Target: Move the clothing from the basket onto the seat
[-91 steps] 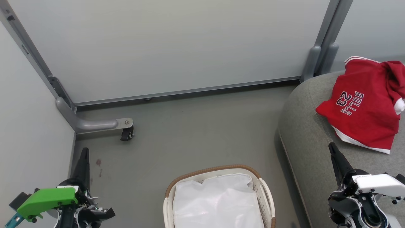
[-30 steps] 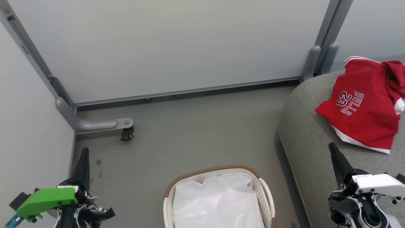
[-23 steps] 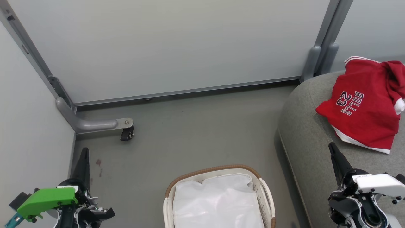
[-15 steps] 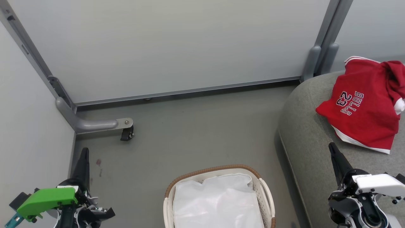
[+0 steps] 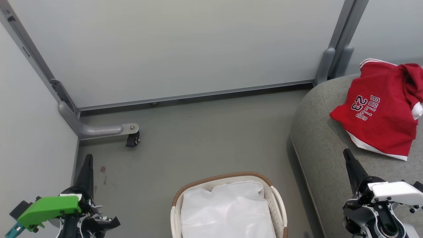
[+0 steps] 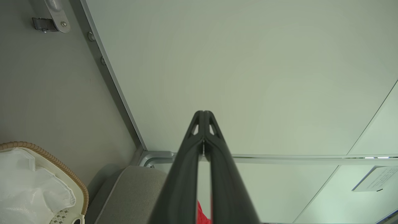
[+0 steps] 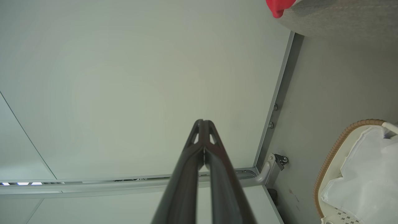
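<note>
Red "BULLS 23" jersey [image 5: 380, 109]: spread on the grey couch [image 5: 317, 142], far right, white-trimmed hem towards the near side. More red fabric is bunched at its right edge.

White laundry basket [image 5: 218, 178], brown rim: on the floor [image 5: 198, 142], near centre, left of the couch and apart from it. A white sheet [image 5: 228, 211] lies inside.

Left hand [image 5: 88, 158]: near left, above the floor, fingertips pressed together, holding nothing.

Right hand [image 5: 346, 152]: near right, over the couch's near edge, fingertips likewise together, holding nothing.

Partition caster [image 5: 132, 140]: far left, on the floor.
</note>
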Controlling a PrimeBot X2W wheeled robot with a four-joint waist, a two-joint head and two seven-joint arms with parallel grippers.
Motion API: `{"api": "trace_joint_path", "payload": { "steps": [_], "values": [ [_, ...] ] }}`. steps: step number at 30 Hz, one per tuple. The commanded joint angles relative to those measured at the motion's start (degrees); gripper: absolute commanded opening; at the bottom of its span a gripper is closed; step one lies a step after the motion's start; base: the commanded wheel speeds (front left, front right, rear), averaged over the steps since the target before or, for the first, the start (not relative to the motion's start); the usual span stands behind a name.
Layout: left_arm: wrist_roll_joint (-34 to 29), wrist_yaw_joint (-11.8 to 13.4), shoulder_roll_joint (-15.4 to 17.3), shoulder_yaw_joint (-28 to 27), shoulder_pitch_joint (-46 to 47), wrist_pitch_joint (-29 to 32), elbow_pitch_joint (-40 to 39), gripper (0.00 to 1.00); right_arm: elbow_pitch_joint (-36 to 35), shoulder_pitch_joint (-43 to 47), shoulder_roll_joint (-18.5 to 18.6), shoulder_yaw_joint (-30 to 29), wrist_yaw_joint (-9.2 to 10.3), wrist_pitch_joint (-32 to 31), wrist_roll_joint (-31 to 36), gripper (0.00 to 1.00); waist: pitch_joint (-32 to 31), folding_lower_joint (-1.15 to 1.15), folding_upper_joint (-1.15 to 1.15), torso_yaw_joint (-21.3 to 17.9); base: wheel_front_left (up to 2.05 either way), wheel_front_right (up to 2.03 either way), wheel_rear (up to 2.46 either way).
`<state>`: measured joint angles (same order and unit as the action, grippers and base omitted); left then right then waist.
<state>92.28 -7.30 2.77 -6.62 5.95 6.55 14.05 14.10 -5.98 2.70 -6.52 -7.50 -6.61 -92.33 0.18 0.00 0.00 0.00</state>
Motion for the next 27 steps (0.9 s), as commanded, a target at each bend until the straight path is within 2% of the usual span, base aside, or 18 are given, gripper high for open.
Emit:
{"api": "trace_joint_path", "payload": {
  "steps": [1, 27],
  "values": [
    [0.2, -0.4, 0.2, -0.1, 0.6, 0.2, -0.1, 0.00, -0.2, -0.4, 0.3, -0.1, 0.03, -0.1, -0.2, 0.00, 0.0, 0.00, 0.00, 0.0, 0.00, 0.00, 0.00],
    [0.1, -0.4, 0.2, -0.1, 0.6, 0.3, -0.1, 0.00, -0.2, -0.4, 0.3, -0.1, 0.02, -0.1, -0.2, 0.00, 0.0, 0.00, 0.00, 0.0, 0.00, 0.00, 0.00]
  ]
}}
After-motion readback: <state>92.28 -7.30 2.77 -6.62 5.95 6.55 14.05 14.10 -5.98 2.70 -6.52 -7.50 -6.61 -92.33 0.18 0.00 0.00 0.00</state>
